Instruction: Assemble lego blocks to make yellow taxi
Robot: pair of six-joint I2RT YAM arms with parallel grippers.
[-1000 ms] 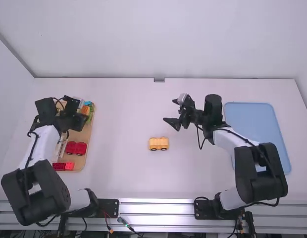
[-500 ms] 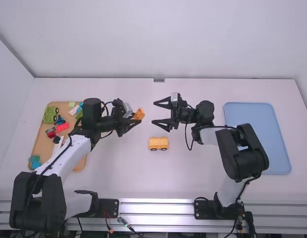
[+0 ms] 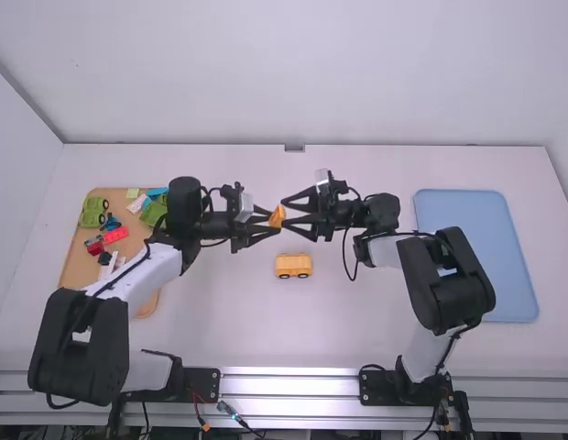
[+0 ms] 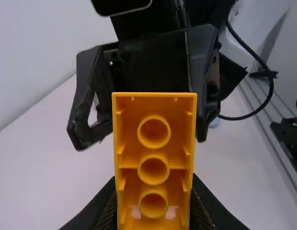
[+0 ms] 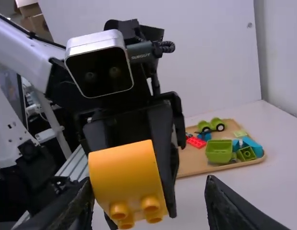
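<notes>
On the left, a tan wooden tray (image 3: 80, 266) holds coloured plastic blocks (image 3: 115, 235). The left end effector (image 3: 273, 221) pinches a hollow orange-yellow plastic block (image 3: 278, 217). Nearer, a yellow wheeled block (image 3: 293, 265) stands on the white bench (image 3: 220, 321). The right end effector (image 3: 286, 212) is spread beside the pinched block, possibly touching it. Rightmost lies a blue tray (image 3: 458, 211).

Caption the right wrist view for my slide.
Left end effector holding an orange block near the open right end effector, tray of blocks beyond.
</notes>
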